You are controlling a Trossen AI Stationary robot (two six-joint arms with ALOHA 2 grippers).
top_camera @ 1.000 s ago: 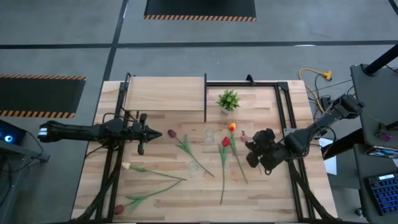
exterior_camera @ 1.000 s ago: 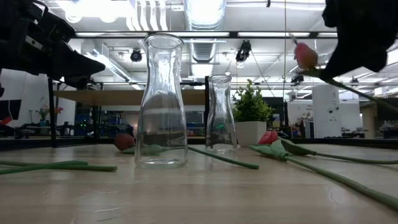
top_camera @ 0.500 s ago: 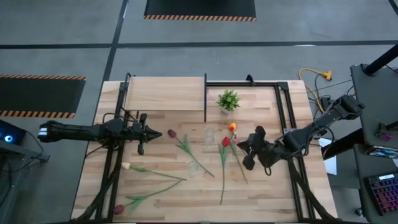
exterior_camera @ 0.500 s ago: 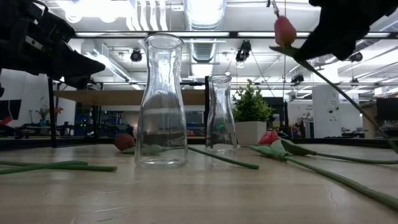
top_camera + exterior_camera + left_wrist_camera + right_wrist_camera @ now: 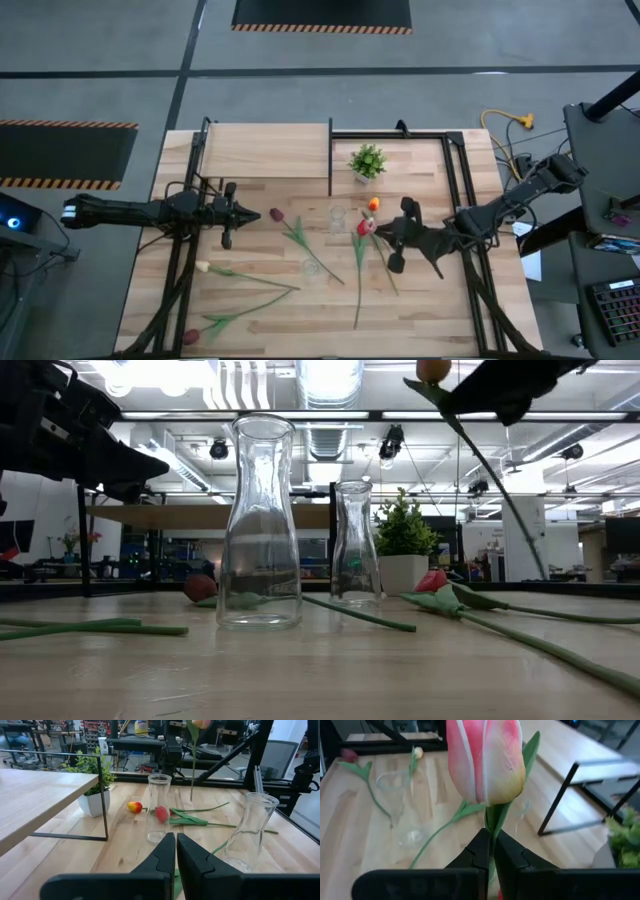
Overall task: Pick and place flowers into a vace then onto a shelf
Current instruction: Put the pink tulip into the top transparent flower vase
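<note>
- While a pink tulip (image 5: 485, 762) was pinched by its thin green stem between the pressed-together fingers of the right gripper (image 5: 490, 851), its smooth waxy head was held up above the table (image 5: 420, 300), near the two glass vases.
- Two clear glass vases were seen standing upright on the planked light-wood tabletop: a larger vase (image 5: 259, 525) with a narrow neck and flared base, and a smaller vase (image 5: 355, 545) of like shape behind it; nothing was held in either.
- Loose tulips were left lying flat on the wood: a red tulip (image 5: 362, 228) and an orange-yellow tulip (image 5: 373, 204) just beside the held stem, a dark red tulip (image 5: 277, 215) near the left gripper, and a cream tulip (image 5: 203, 267) lower on the left.
- A small bushy potted plant (image 5: 367, 161) in a white pot was set beside the shelf (image 5: 265, 150), a smooth pale board on a thin black frame, bare on top.
- The left gripper (image 5: 175, 851) was held low over the table's left side, its dark fingers pressed together on nothing.
</note>
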